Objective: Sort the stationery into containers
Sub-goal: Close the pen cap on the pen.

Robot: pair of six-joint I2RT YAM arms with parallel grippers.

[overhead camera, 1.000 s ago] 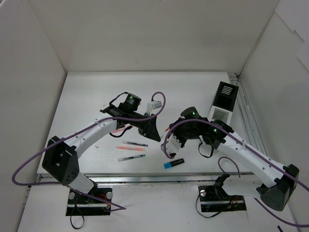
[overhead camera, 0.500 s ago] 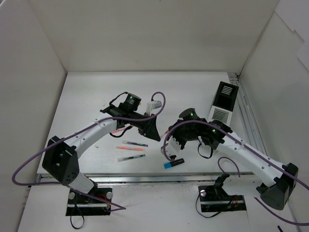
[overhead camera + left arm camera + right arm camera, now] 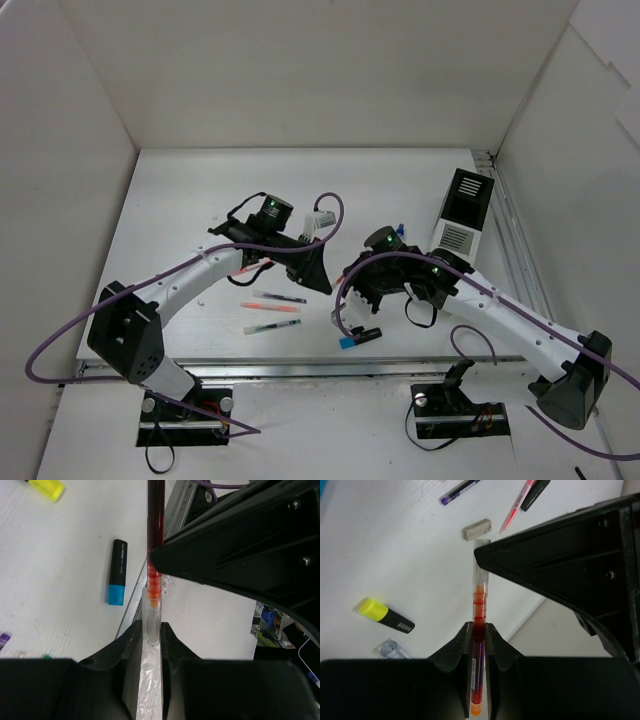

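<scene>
Your right arm has drifted down and left in the top view, and that has uncovered the blue cap of the glue bottle, just left of the organizer at upper right. Your left arm has held its place. Neither grip has changed: the left tool is clamped on the clear end of the red pen, and the right tool is clamped on its red barrel. So one pen is in two grips, mid-frame in the top view and apparently clear of the desk. This reads as a handover half done, and one grip must let go before the pen can travel to the organizer. Still loose on the desk are the blue highlighter, the yellow highlighter, an eraser and several pens at lower centre.
</scene>
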